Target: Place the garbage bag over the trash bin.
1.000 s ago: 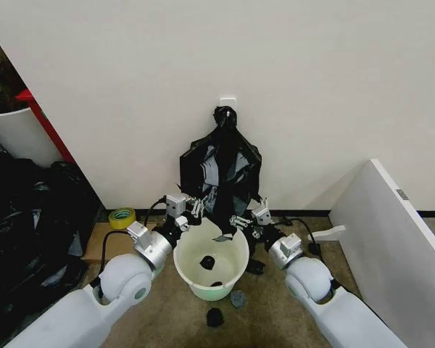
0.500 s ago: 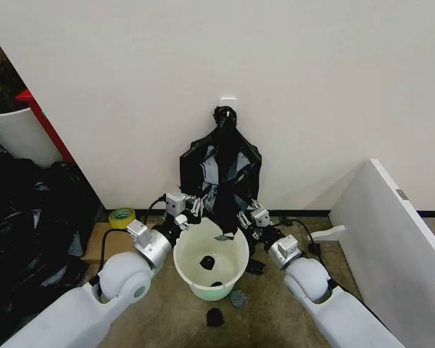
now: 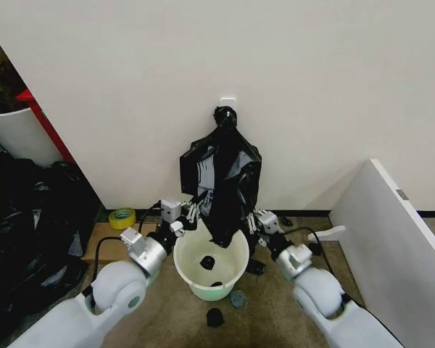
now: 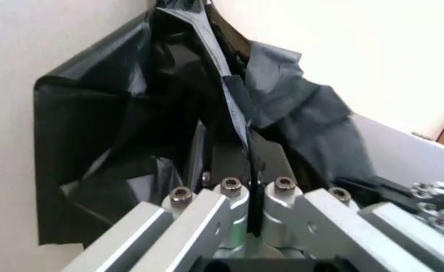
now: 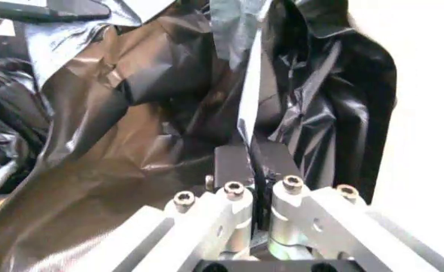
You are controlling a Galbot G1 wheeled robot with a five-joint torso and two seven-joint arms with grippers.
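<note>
garbage bag [image 3: 221, 174] hangs from a hook on the far wall, knotted top up, loose lower end dangling over the far rim of the trash bin [image 3: 211, 270]; bin stands on the floor just near of the wall, open mouth up, small black scraps inside; bag not over the rim yet; left hand [image 3: 191, 212] at the bag's lower left edge, fingers closed flat on a fold of film, seen pinched in the left wrist view [image 4: 246, 192]; right hand [image 3: 254, 220] at the lower right edge, closed tight on a thin fold too [image 5: 253, 187]; two grips set apart on opposite sides, likely so the mouth can be spread wide enough for the bin; more black scraps on the floor near of the bin [image 3: 215, 316]; tape roll [image 3: 121, 217] on the floor far left; white board [image 3: 391, 239] leaning at right
</note>
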